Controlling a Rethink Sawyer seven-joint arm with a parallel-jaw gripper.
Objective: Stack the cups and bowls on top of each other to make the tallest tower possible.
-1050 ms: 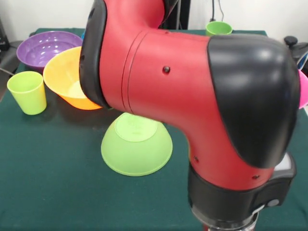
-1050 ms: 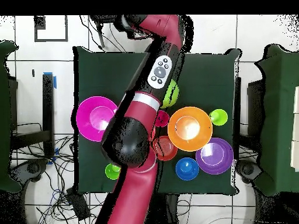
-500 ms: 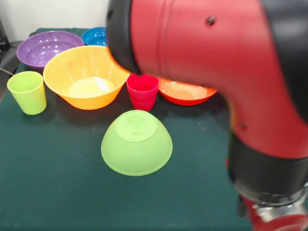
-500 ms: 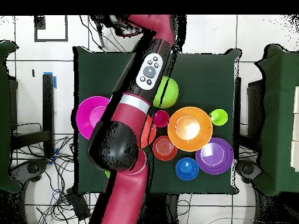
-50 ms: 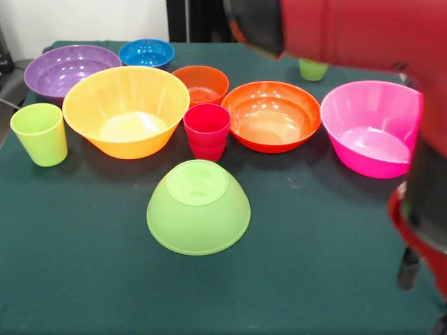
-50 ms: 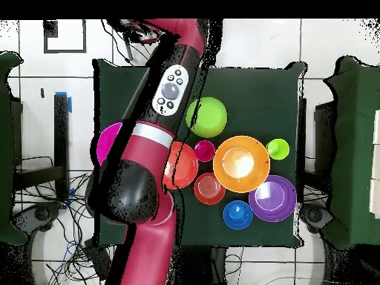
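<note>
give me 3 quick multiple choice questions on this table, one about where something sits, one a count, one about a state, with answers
1. In the front view, what stands directly between the yellow-orange bowl and the medium orange bowl?
A. the red cup
B. the blue bowl
C. a green cup

2. How many bowls show in the front view?
A. five
B. seven
C. nine

3. How does the lime green bowl lie?
A. rim up, empty
B. on its side
C. rim down, base up

Answers:
1. A: the red cup stands upright in the gap between those two bowls.
2. B: purple bowl, blue bowl, small dark orange bowl, pink bowl, plus the three above make seven.
3. C: its flat round base faces up and its wide rim rests on the green cloth.
</note>
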